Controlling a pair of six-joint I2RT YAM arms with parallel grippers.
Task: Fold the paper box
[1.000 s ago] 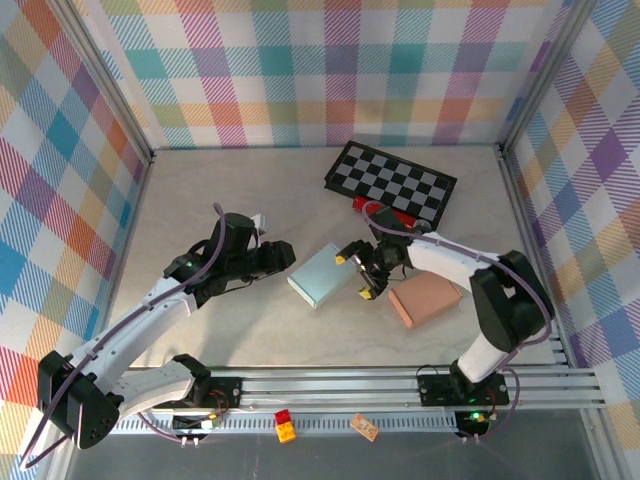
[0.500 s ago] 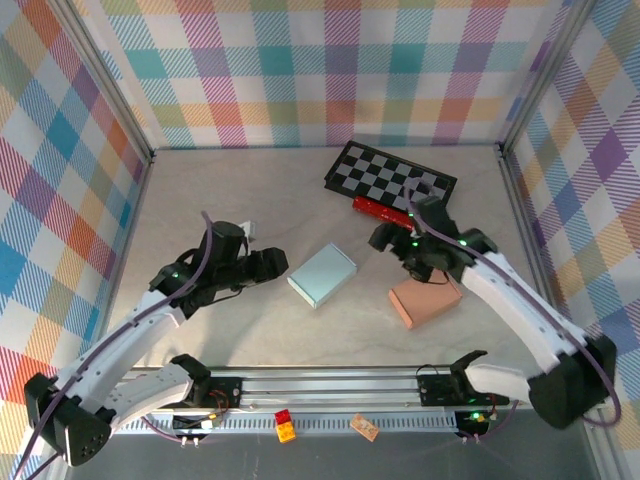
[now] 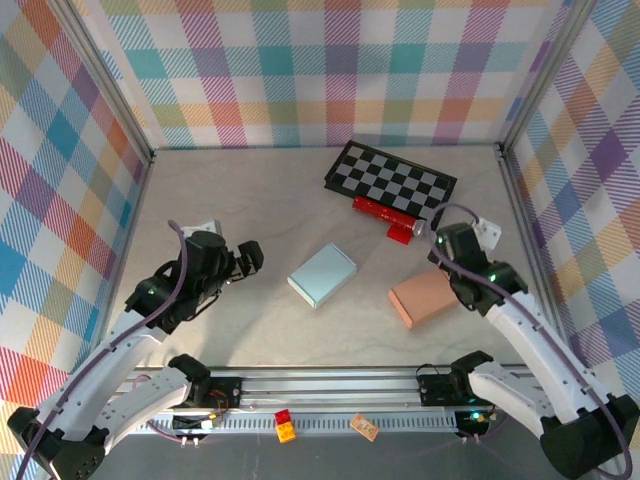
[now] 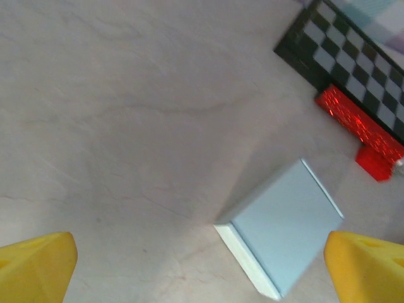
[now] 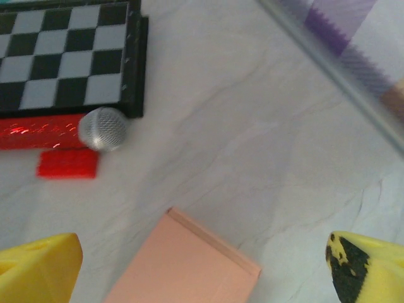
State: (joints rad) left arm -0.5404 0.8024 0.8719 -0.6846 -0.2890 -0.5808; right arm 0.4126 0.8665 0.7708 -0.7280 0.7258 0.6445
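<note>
The light blue paper box (image 3: pixel 322 276) lies flat and closed in the middle of the table, with nothing touching it. In the left wrist view the box (image 4: pixel 284 227) sits ahead and to the right, its white side edge facing me. My left gripper (image 3: pixel 247 258) hangs well to the left of the box, open, with only table between its yellow fingertips (image 4: pixel 38 268). My right gripper (image 3: pixel 442 244) is off to the right of the box, open, hovering over the far end of a pink box (image 5: pixel 183 265).
The pink box (image 3: pixel 425 298) lies at the right. A checkerboard (image 3: pixel 392 183) sits at the back, with a red bar (image 3: pixel 383 210), a red block (image 3: pixel 400 232) and a silver ball (image 3: pixel 418 229) along its near edge. Plaid walls surround the table.
Both arms have pulled away from the blue box, the left one to the left and the right one to the right over the pink box. The left gripper has opened wide.
</note>
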